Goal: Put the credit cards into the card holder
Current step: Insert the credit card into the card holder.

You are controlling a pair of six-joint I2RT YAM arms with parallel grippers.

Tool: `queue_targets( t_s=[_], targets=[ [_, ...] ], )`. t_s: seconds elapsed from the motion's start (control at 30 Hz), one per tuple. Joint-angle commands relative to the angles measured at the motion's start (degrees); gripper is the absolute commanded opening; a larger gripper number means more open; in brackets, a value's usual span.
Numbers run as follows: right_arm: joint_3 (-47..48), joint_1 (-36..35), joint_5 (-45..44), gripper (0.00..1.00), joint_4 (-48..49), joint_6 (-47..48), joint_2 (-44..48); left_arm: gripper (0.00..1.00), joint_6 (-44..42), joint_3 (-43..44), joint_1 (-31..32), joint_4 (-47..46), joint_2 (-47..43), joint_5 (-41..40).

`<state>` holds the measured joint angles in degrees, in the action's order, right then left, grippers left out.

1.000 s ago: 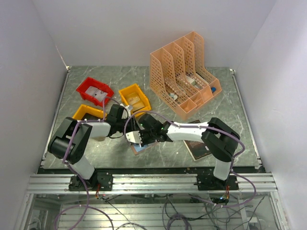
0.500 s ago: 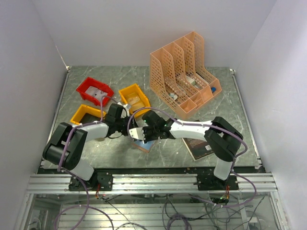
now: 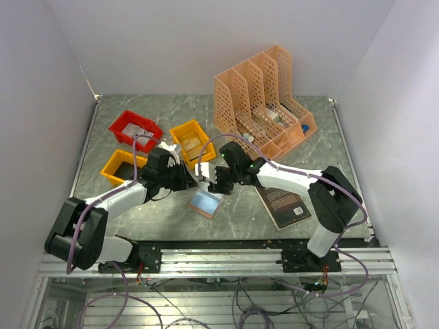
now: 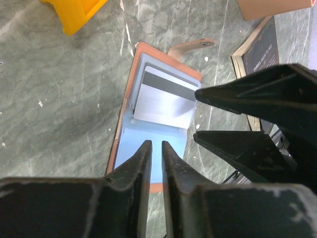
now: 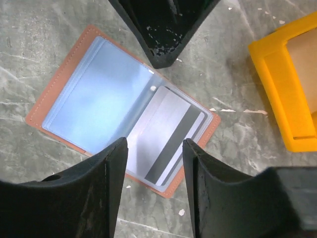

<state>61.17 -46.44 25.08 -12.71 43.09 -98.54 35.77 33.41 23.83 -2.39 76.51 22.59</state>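
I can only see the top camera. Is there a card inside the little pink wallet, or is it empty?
Observer: There is one. The right wrist view shows a silver card with a black stripe lying in one half of the open card holder.
Operator: Is the right claw holding anything?
Observer: No. The right gripper hangs open and empty just above the holder.
Operator: What about the left claw?
Observer: The left gripper is empty too, with its jaws only a narrow gap apart.
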Motion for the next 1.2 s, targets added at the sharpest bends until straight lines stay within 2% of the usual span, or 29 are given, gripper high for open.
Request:
queue_targets(
  t_s=[0.0,0.13,0.27,0.43,0.67,1.03,1.17],
  targets=[
    [2.6,-0.7,-1.0,0.56,-1.2,-7.2,-2.4,0.19,1.2,-2.4,0.2,-2.9,-1.6,-0.4],
    [4.3,-1.0,-3.9,0.67,-2.1,-10.4,-4.5,0.08,3.1,-4.8,0.2,-6.0,-1.4,1.5],
    [4.6,-1.4,-5.5,0.72,-1.7,-11.5,-6.3,0.07,5.0,-7.4,0.3,-10.2,0.5,3.2],
    [5.1,-2.3,-8.5,0.74,-0.8,-12.4,-7.9,0.07,4.9,-8.1,0.8,-12.3,3.0,3.5],
    [5.2,-2.4,-12.3,0.73,0.3,-13.0,-8.6,0.07,3.9,-9.0,0.8,-14.3,8.9,3.9],
    [4.2,-2.4,-17.2,0.58,3.4,-14.9,-7.7,0.07,2.2,-9.9,0.8,-13.6,13.0,2.0],
    [4.2,-2.2,-17.3,0.57,3.5,-15.3,-7.7,0.07,1.9,-9.9,0.8,-13.2,13.2,1.6]
  ],
)
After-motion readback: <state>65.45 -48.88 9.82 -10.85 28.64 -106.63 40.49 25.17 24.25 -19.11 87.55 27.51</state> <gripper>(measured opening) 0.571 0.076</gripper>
